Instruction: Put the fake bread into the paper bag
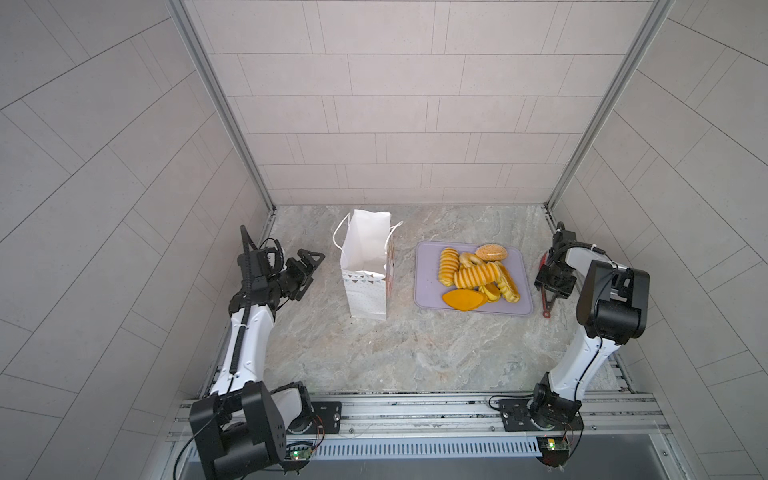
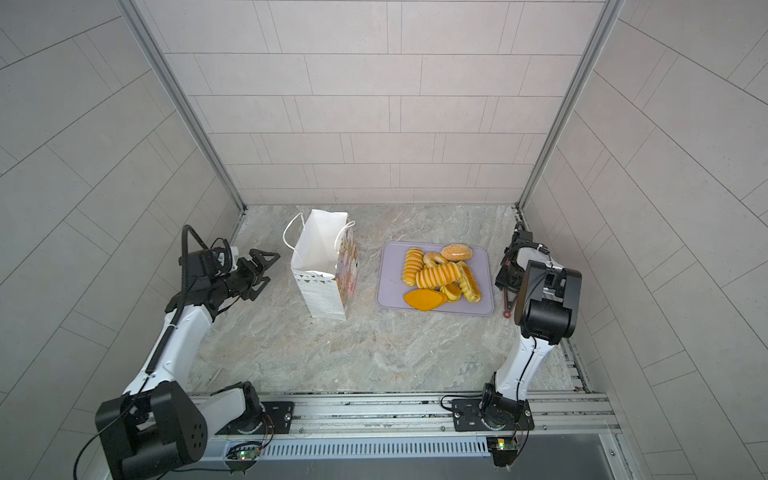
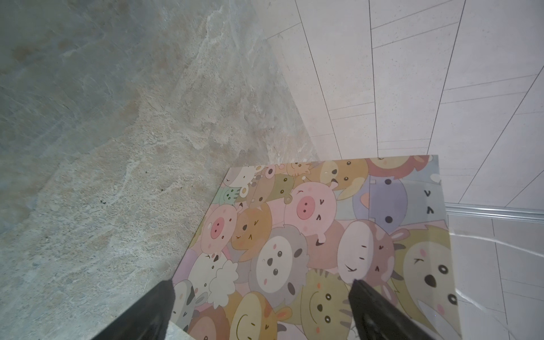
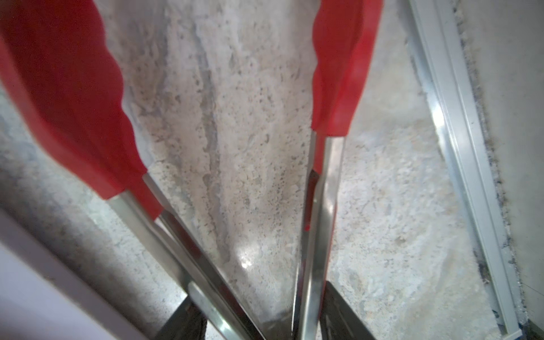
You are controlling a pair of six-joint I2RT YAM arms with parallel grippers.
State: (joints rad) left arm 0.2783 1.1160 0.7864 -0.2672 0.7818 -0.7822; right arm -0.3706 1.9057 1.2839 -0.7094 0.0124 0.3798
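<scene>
Upright on the desk (image 1: 395, 353): the paper bag (image 1: 365, 295), mouth open, cord handles hanging outward. To its right in both top views, and apart from it, the fake bread (image 1: 478, 274) is piled on the lilac tray (image 1: 428, 259). On the bag's other side, the left pincer (image 1: 316, 266) hovers just beside it with jaws wide apart. In the left wrist view its fingertips (image 3: 164, 297) are spread before the cartoon-animal side. By the tray's right edge, the right pincer (image 4: 260, 318) sits low over the red-tipped tongs (image 4: 319, 223), fingers outside both splayed steel arms. Whether it is clamped on them, I cannot tell.
</scene>
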